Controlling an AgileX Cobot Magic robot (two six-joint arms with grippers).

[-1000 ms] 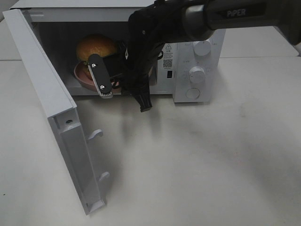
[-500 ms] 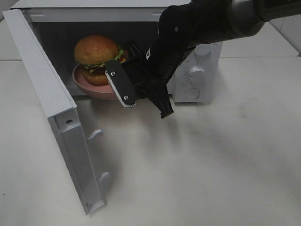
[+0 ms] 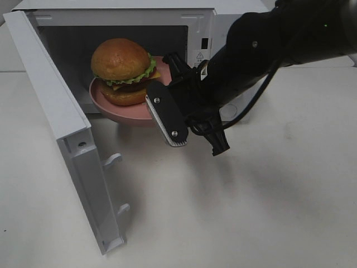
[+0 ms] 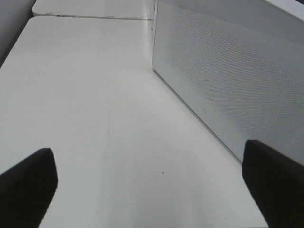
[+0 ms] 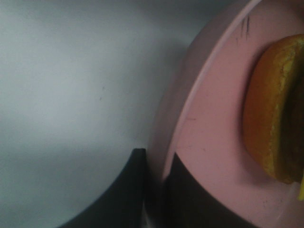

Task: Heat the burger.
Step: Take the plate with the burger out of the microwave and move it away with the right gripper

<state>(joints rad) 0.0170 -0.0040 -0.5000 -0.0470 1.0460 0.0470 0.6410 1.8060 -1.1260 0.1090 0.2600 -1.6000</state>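
Exterior high: right gripper [image 3: 167,120] clamped on the pink plate [image 3: 120,109] carrying the burger [image 3: 122,70] at the open microwave [image 3: 111,17]; warning label [image 3: 199,56] unreadable. Left gripper [image 4: 152,190] spread wide.

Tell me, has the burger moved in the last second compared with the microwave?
Yes. The burger on its pink plate, gripped by the right gripper, has come outward from deep in the microwave toward the open front.

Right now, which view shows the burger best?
Exterior high: the whole burger shows, bun, lettuce and patty, on the plate at the microwave opening. The right wrist view catches only a blurred edge of its bun. The left wrist view shows none of it.
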